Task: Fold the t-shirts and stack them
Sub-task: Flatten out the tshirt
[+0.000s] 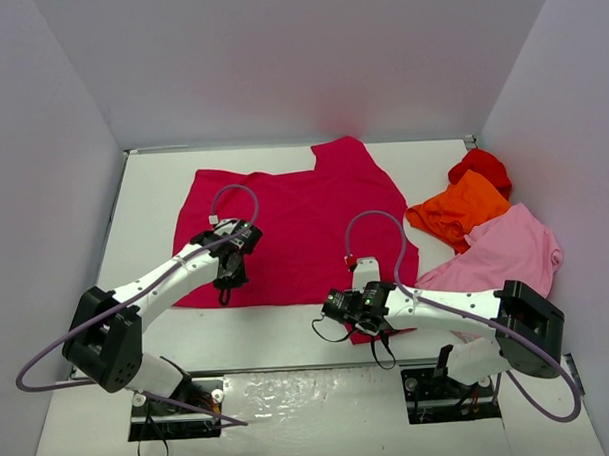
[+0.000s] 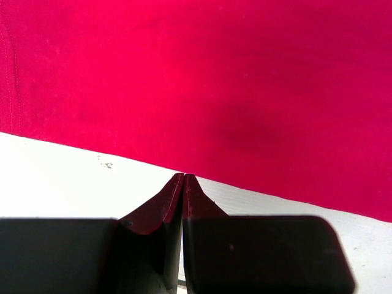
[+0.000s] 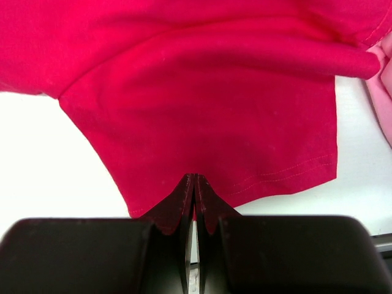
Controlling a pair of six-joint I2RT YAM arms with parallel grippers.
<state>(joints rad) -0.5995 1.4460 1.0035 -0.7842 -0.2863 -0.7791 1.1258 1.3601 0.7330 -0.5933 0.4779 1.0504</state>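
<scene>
Left end effector (image 2: 184, 175) and right end effector (image 3: 194, 176) closed at crimson t-shirt (image 1: 295, 228) edges.

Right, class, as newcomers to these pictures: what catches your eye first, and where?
The crimson-magenta t-shirt, spread flat in the middle, dominates. On the right lies a heap: red t-shirt farthest, then orange t-shirt, light pink t-shirt nearest. The left gripper is shut at the spread shirt's near hem, the right gripper shut on its sleeve.

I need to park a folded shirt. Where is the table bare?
Bare: the table strip between the left wall and the crimson shirt, and the band between its near hem and the table's near edge. Crowded at right: orange shirt, red shirt, pink shirt, bunched together.
</scene>
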